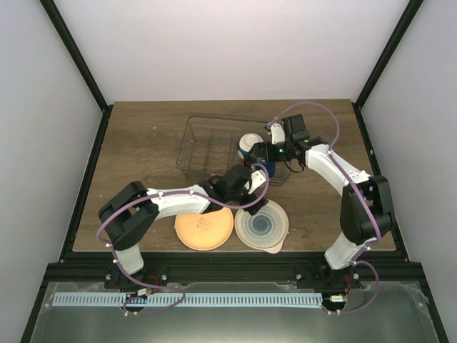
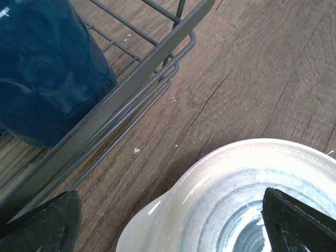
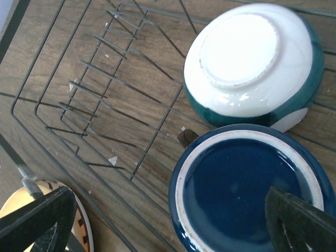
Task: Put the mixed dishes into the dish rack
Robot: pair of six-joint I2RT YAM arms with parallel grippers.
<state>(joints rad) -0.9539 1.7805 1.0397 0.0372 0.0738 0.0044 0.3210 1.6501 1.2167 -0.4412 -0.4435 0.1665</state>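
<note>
The dark wire dish rack (image 1: 207, 146) stands mid-table. In its right end the small white bowl (image 1: 250, 143) and the dark blue mug (image 1: 263, 168) sit upside down; both show in the right wrist view, bowl (image 3: 247, 58) and mug (image 3: 241, 189). My right gripper (image 1: 268, 151) is open above them (image 3: 168, 231), holding nothing. The orange plate (image 1: 203, 227) and the blue-ringed plate (image 1: 263, 226) lie flat in front of the rack. My left gripper (image 1: 246, 187) is open (image 2: 173, 231) over the far rim of the blue-ringed plate (image 2: 247, 199), empty. A patterned plate rim (image 3: 84, 233) shows outside the rack.
The rack's front wires (image 2: 142, 79) run just beyond the blue-ringed plate, with the mug (image 2: 47, 68) behind them. Upright dividers (image 3: 100, 84) fill the rack's left part. Black frame rails edge the wooden table (image 1: 143, 136) at left and right.
</note>
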